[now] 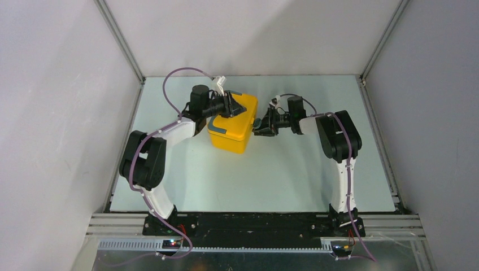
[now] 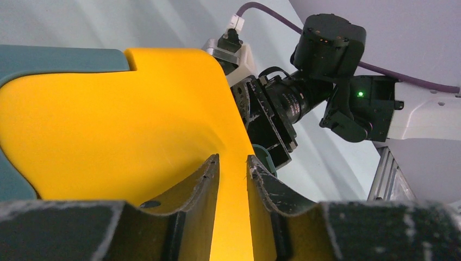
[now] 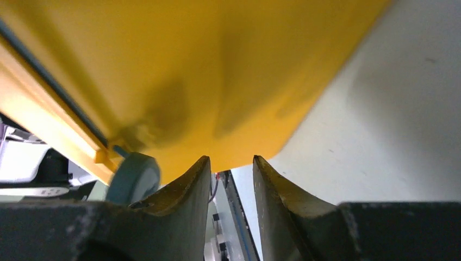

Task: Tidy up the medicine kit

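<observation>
The medicine kit is a yellow box standing mid-table with its lid down. My left gripper rests over the lid's top. In the left wrist view the yellow lid fills the frame behind my left gripper, whose jaws stand a narrow gap apart with nothing between them. My right gripper is at the kit's right side by the blue-grey latch. In the right wrist view my right gripper is slightly open and empty, its tips just under the yellow box. The latch also shows in the left wrist view.
The pale table is walled by white panels at the left, back and right. A blue-grey handle part lies on the lid. The right arm's wrist hangs close beyond the kit's edge.
</observation>
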Motion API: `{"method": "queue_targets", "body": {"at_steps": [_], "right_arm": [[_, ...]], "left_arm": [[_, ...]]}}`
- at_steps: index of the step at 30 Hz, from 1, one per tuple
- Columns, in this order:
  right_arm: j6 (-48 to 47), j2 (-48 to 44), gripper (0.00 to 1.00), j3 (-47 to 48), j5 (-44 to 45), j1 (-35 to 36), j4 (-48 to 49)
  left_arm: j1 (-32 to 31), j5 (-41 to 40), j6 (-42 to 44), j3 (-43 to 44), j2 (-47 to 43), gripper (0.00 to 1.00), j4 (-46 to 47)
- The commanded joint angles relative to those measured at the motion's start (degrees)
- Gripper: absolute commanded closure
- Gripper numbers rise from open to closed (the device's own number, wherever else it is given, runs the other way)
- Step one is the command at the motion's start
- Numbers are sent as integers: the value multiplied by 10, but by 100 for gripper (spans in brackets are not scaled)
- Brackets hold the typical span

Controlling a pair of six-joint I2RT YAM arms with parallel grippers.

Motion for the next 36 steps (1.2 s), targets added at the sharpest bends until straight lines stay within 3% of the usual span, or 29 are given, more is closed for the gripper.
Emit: {"method": "queue_targets", "body": {"at_steps": [1,13,25,33,36], "right_arm": [[59,3,61,32,-45,14,97],[57,-36,62,26,-58,7,111],[-69,-137,66,-3,-29,1,-32],[-71,-127,64,-3,-25,6,-30],[-32,-117,64,-3,-33,4,4]], "left_arm": [[-10,-29,35,-36,33,66,-146],[-11,-28,37,-36,32,66,-147],[-10,-23,34,-36,28,66,-147],[-10,-21,31,-37,25,66,-147],[-11,-21,31,-37,25,66,-147]]}}
